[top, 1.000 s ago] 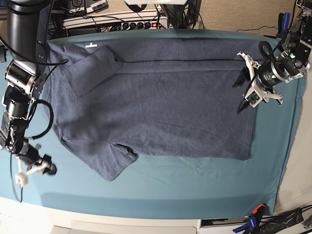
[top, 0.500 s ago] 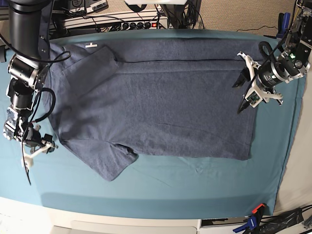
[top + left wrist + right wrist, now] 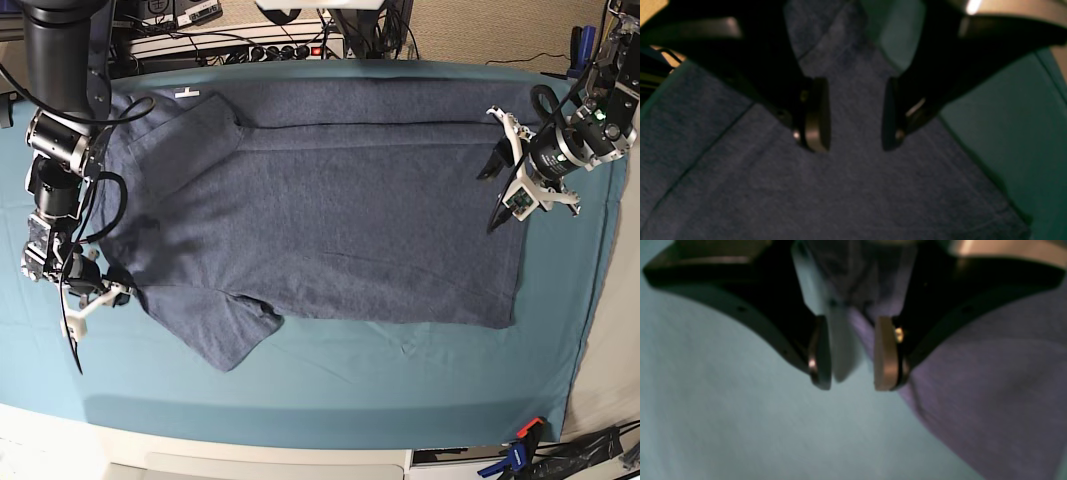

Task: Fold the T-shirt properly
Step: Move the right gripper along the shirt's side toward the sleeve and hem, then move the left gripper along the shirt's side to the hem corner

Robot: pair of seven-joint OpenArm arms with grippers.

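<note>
The blue-grey T-shirt lies spread flat on the teal table cloth, plain side up, with one sleeve pointing to the front left. My left gripper hovers over the shirt's right edge. In the left wrist view it is open, with only shirt fabric below the pads. At the shirt's left edge, my right gripper is low. It is also open, and the shirt edge runs up between the jaws.
A power strip and cables line the back edge of the table. A blue and red clamp sits at the front right corner. Teal cloth shows to the right of the shirt in the left wrist view.
My right arm has swung from the front left of the table up and inward to the shirt's left edge. The left arm and the shirt have not moved.
</note>
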